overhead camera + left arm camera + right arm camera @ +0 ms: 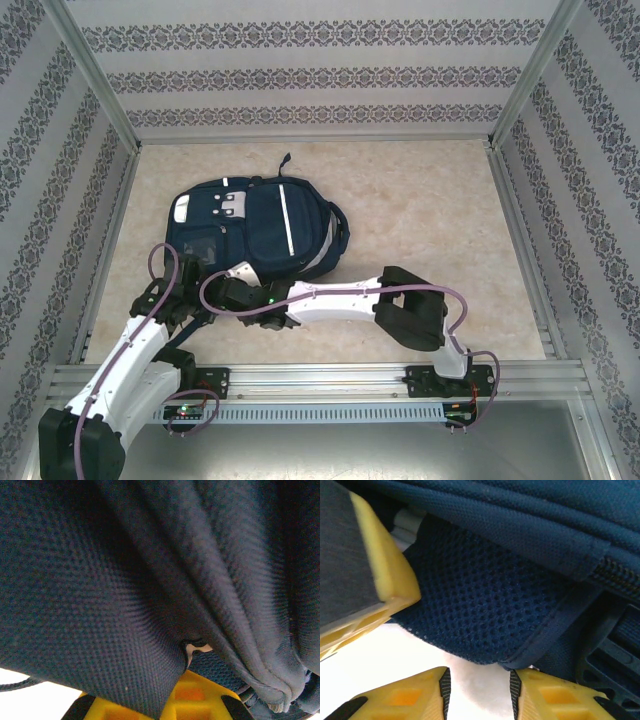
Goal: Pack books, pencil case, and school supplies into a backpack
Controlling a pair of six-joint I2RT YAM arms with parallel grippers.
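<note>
A: Where is the backpack?
B: You have the backpack [260, 220] lying flat on the table [430, 220], left of centre, its near edge towards the arm bases.
A: And the left gripper?
B: Your left gripper [155, 705] is at that near edge. Its yellow fingers [200, 697] are pressed together on a fold of navy fabric, which runs between them.
A: The right one?
B: Your right gripper [480, 685] sits just beside the left, at the same edge. Its fingers [405, 695] stand apart, bare table between them, gripping nothing. Blue mesh [485, 605] and a zip [620, 577] lie ahead of the tips.
A: Can you see inside the bag?
B: You cannot tell from above; your arms cover that edge.
</note>
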